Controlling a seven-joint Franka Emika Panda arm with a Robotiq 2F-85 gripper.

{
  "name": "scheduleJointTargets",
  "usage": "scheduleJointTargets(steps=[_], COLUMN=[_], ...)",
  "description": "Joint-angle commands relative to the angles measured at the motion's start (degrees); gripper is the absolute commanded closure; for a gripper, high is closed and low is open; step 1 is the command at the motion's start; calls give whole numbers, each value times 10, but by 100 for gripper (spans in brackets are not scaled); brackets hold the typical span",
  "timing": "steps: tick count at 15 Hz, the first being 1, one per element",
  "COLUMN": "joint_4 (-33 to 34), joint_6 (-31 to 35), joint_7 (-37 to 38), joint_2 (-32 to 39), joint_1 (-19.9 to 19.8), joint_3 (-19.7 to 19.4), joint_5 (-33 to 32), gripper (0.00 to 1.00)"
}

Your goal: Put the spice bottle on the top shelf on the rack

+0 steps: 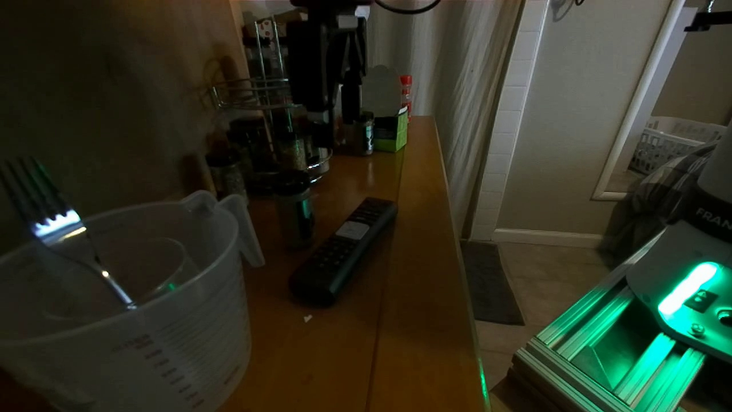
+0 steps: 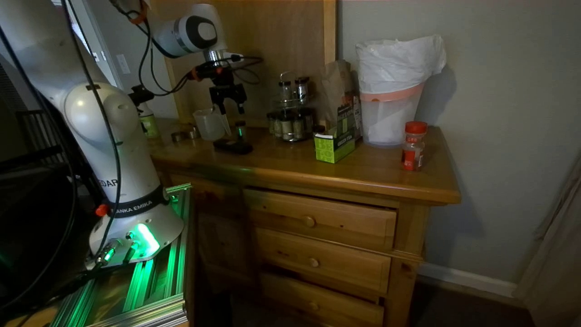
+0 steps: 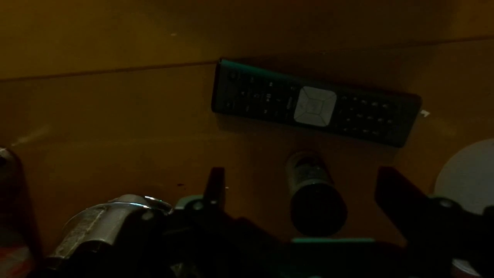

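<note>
Spread wide, the fingers (image 3: 395,199) hold nothing, and there in the gap between them, low and right of centre in the wrist view, is the spice bottle (image 3: 316,193)! It stands on the table (image 3: 96,104), just beside the remote (image 3: 316,104), which lies above it in that frame.

So this looks like the reach for the pick-up, grasp not yet made: in an exterior view the fingers (image 2: 241,109) hang over the bottle (image 2: 241,131), left of the frame's middle, with no touch that I can see.

What's called for next, I'd say: come straight down, shift a touch towards the right of the wrist frame, because the bottle looks nearer the finger on that side, then squeeze the body below its cap (image 3: 318,212). After that, a lift and a carry to the rack (image 2: 292,108), right of the bottle in an exterior view, high enough for the top shelf (image 1: 251,107), upper left in an exterior view. Some jars (image 2: 301,89) stand up there; whether they leave room is too dim to call.

And how does it point? Bolt upright! Cap on top, long axis vertical: in an exterior view the bottle (image 1: 294,212) rises straight, a little left of centre. The wrist view foreshortens it, cap towards the bottom edge, base towards the top. Should suit a grip from above.
</note>
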Motion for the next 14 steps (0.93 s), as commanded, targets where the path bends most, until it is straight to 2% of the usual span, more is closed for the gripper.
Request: scheduleJointTargets(steps=[1, 4, 12, 13, 14], joint_4=[17, 38, 83, 87, 91], joint_6=[24, 42, 115, 118, 116], joint_7=[64, 68, 44, 43, 39], joint_2=[49, 96, 194, 201, 207], joint_1=[-21, -21, -4, -3, -2], joint_3=[20, 17, 1, 1, 1], joint_5=[-76, -105, -68, -66, -58], gripper=[0, 3, 3, 9, 10])
